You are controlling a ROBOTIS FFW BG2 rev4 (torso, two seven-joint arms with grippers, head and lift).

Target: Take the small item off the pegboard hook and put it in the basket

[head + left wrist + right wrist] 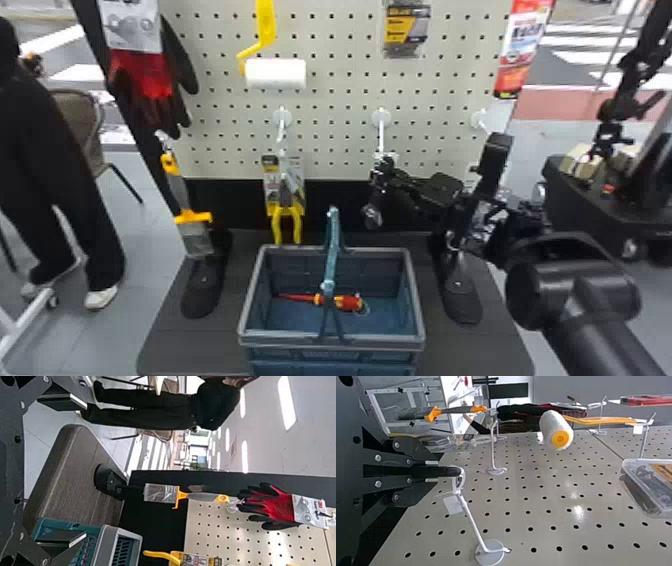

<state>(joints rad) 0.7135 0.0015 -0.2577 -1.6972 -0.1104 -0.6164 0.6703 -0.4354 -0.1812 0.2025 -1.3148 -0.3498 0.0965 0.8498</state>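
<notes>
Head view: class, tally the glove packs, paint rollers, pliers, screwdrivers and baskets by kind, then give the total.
Glove packs: 1
Paint rollers: 1
Pairs of pliers: 1
Screwdrivers: 1
Baskets: 1
Total: 5

The blue-grey plastic basket (280, 339) stands on the dark, flat-topped table (200, 345), before the beige perforated pegboard (340, 95). The red-and-yellow slender screwdriver (350, 302) lies in the basket. Behind the basket, left of its centre, hang the yellow-handled metal pliers (276, 227), below the white cylindrical roller (276, 74). Farther left hangs the long yellow-and-grey brush (172, 177), beneath the red-and-black fabric gloves (145, 82). The clear rectangular plastic pack (406, 30) hangs to the roller's upper right.
</notes>
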